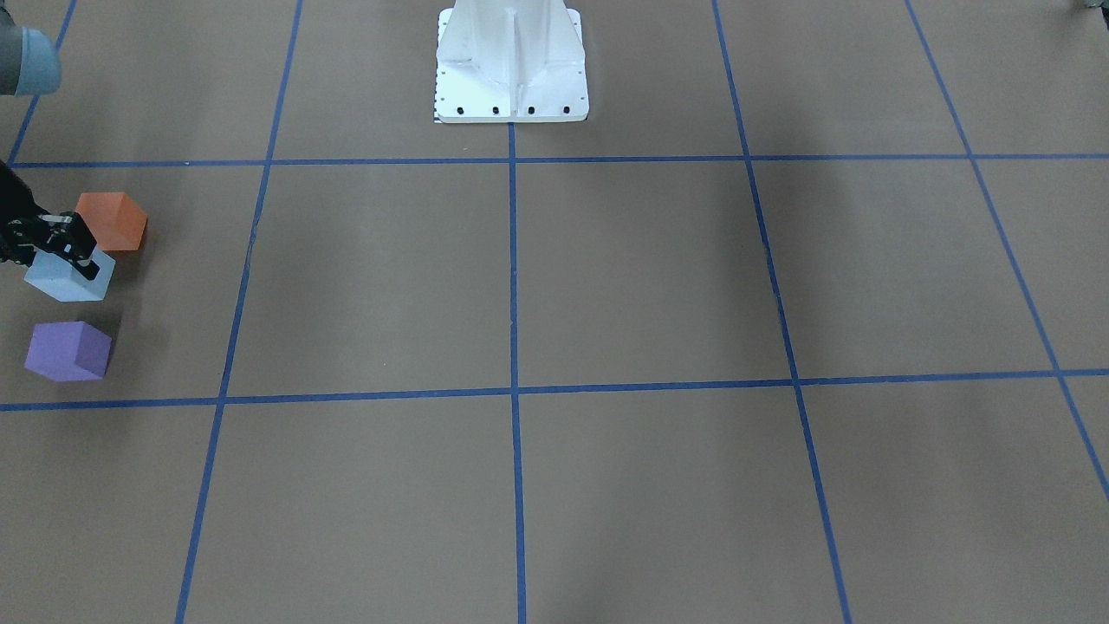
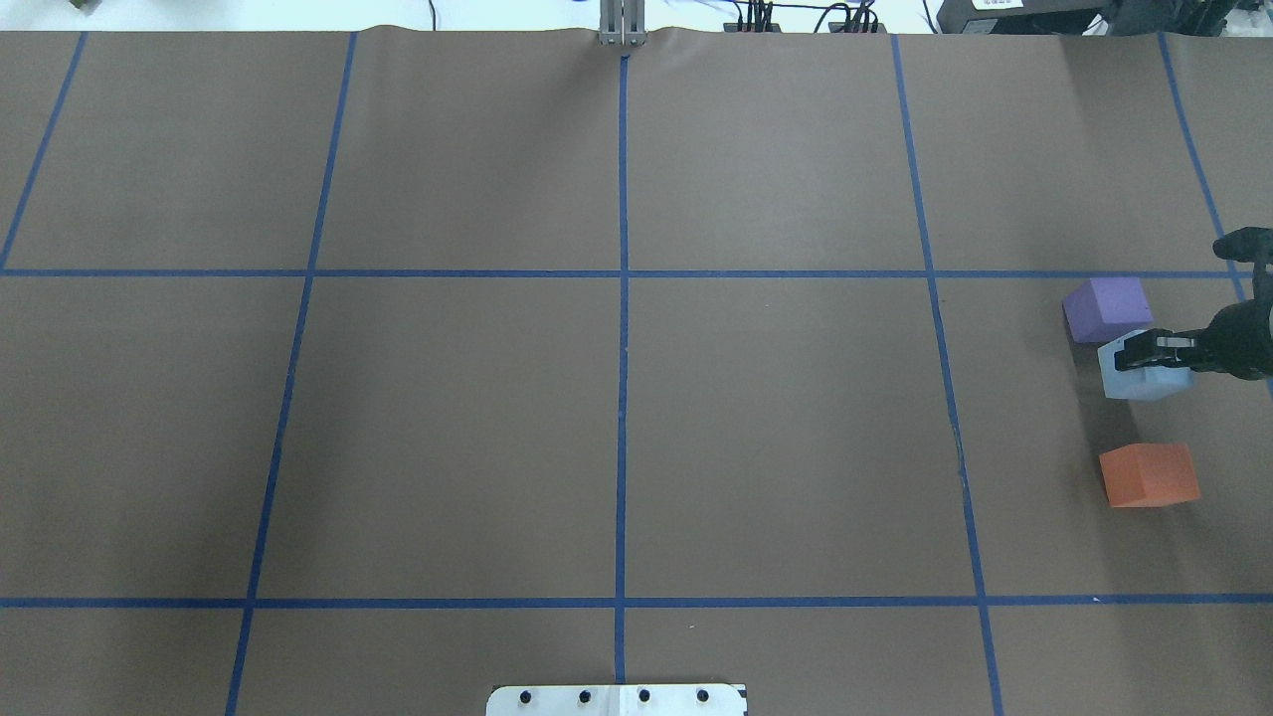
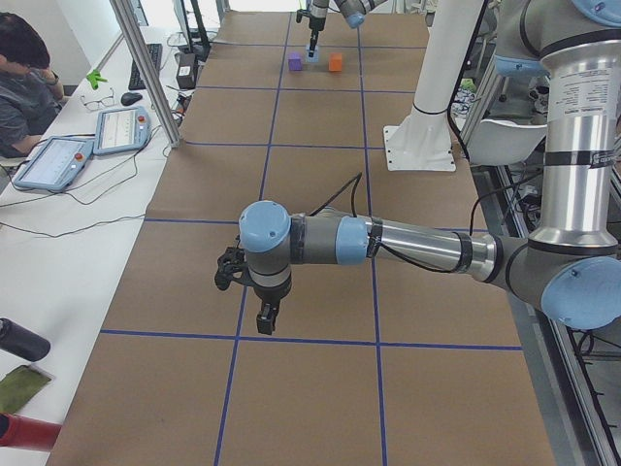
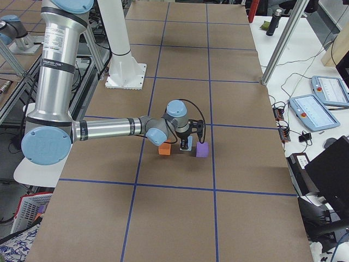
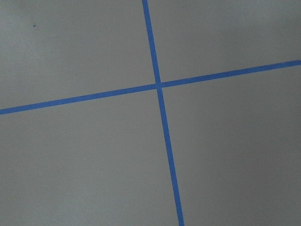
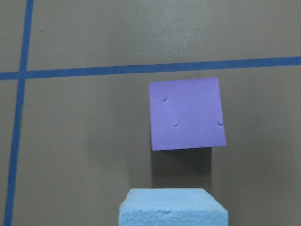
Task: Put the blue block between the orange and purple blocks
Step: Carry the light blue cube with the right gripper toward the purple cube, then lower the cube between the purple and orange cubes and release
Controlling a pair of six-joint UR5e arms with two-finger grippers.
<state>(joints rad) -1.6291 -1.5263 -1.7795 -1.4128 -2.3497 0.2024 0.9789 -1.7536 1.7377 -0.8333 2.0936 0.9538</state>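
**Blue block held over the gap, not yet set down**

Grips blue block [image 2: 1144, 383] in right pincer [image 2: 1146, 358], fingers pinched on two opposite faces. Looks lifted slightly off the counter [image 2: 457, 428], judging by the shift between cameras: nearer purple block [image 2: 1106, 306] in the overhead view, nearer orange block [image 2: 1149, 475] in the front view. Can't confirm any contact with the counter. Hangs over the space between those two, touching neither, roughly in line with both. Probably needs only a straight lowering and a release to finish. Faces purple block head-on in the right wrist view, with the blue top at the frame's bottom edge, so a slight drift forward risks a nudge.

Has left pincer [image 3: 265, 320] hovering high over a tape crossing, well apart from the blocks, likely just out of the way. Can't tell whether wide or narrow.

Flat, matte brown paper on the counter, squared off with blue tape lines [image 2: 624, 398]. White mount [image 1: 511, 69] bolted at the robot's side. Alongside, a desk with a seated person [image 3: 24, 92], two control tablets [image 3: 121, 129], loose cables and a metal post [image 3: 160, 97].
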